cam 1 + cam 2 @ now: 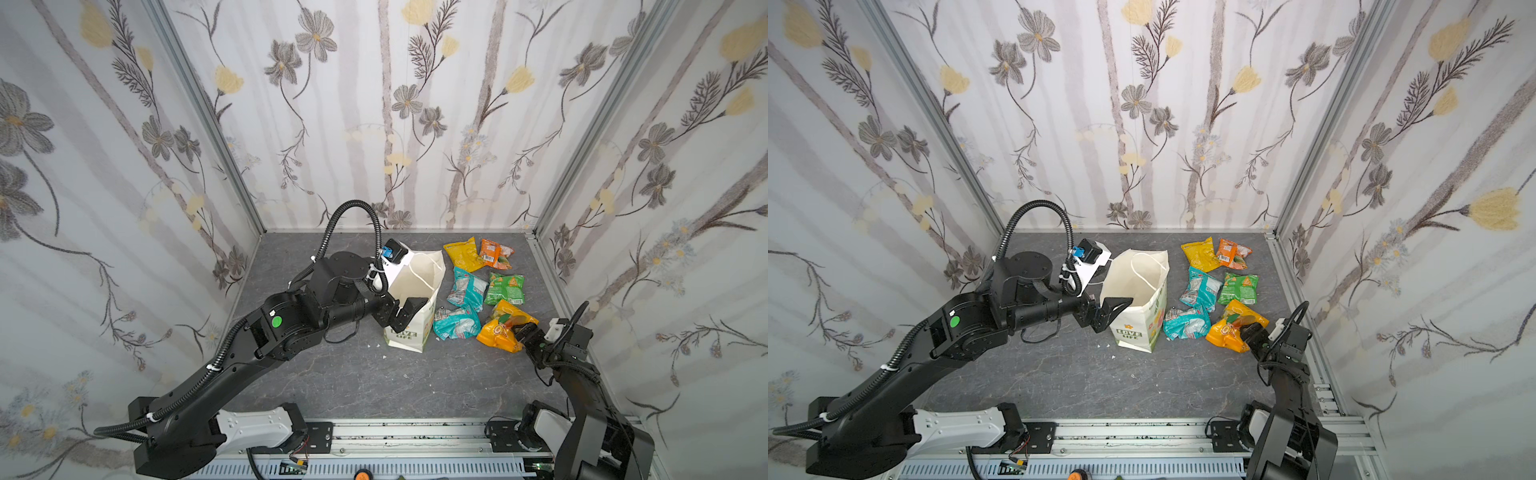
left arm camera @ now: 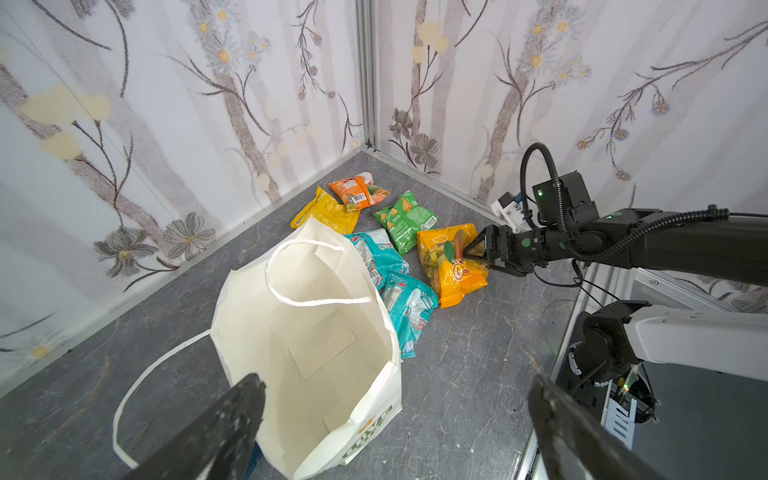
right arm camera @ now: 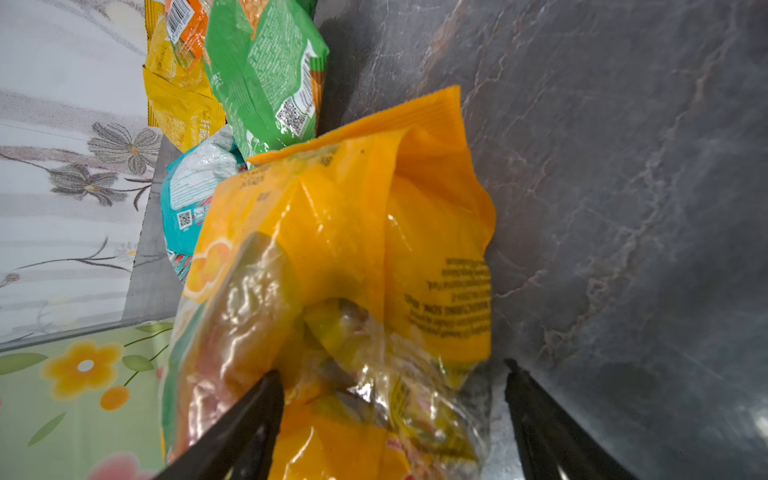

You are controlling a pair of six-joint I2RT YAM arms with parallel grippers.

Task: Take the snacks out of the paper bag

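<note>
Between the parted jaws of the right claw (image 3: 390, 368) lies the orange packet (image 3: 353, 208), judged light, crinkly, slippery, best pinched at a sealed edge; left claw (image 2: 395, 379) likewise spread.

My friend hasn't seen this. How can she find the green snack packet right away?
Find the white paper bag standing on the grey table; the snacks lie bunched to its right in both top views. On the bunch's outer side, the green packet sits between a small orange packet behind it and a big orange packet in front. It is the only green one.
</note>
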